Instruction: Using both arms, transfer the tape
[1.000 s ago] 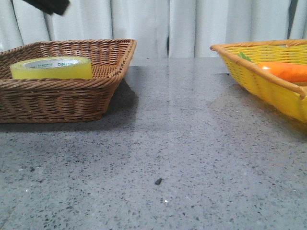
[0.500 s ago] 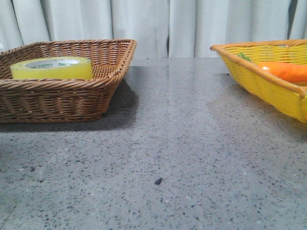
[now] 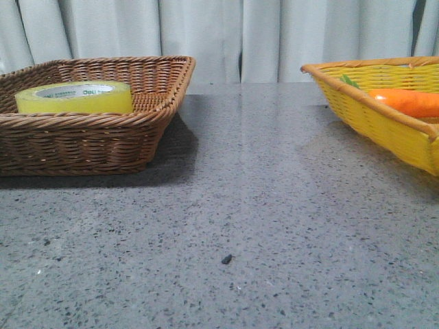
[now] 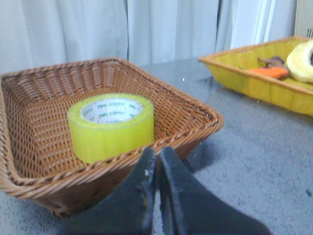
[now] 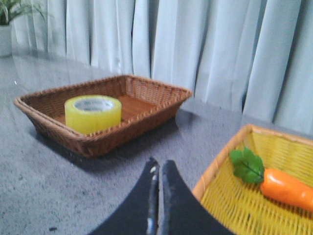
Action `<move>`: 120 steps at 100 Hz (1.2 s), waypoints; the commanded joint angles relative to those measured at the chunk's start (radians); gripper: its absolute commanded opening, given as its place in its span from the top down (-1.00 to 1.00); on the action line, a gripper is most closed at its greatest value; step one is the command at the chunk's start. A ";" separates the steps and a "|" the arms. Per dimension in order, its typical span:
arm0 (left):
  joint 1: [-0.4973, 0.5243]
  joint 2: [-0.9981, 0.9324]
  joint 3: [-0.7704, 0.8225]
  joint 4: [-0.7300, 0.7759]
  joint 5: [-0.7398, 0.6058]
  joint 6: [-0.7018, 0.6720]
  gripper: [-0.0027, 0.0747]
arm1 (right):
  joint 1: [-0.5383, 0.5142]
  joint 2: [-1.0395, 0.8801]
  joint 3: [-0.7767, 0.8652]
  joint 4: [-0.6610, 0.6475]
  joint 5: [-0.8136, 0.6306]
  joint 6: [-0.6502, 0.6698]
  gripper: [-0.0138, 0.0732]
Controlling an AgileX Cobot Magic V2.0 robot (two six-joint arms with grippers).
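Observation:
The yellow tape roll (image 3: 74, 97) with a white printed core lies flat in the brown wicker basket (image 3: 147, 123) at the left. It also shows in the left wrist view (image 4: 110, 125) and in the right wrist view (image 5: 93, 113). My left gripper (image 4: 157, 152) is shut and empty, in front of the brown basket's near rim (image 4: 122, 159), apart from the tape. My right gripper (image 5: 159, 163) is shut and empty above the grey table, between the two baskets. Neither arm shows in the front view.
A yellow wicker basket (image 3: 384, 123) at the right holds an orange carrot (image 3: 406, 101) with green leaves (image 5: 248, 165) and a pale round thing (image 4: 301, 61). A small dark speck (image 3: 226, 259) lies on the grey table (image 3: 260, 205). Curtains hang behind.
A black arm part at the front view's top left has moved down and out of view at the left. The tape and both baskets have not moved.

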 commanded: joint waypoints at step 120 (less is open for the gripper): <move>0.122 -0.087 0.077 -0.010 -0.134 -0.001 0.98 | -0.005 -0.046 0.009 -0.019 -0.107 -0.005 0.82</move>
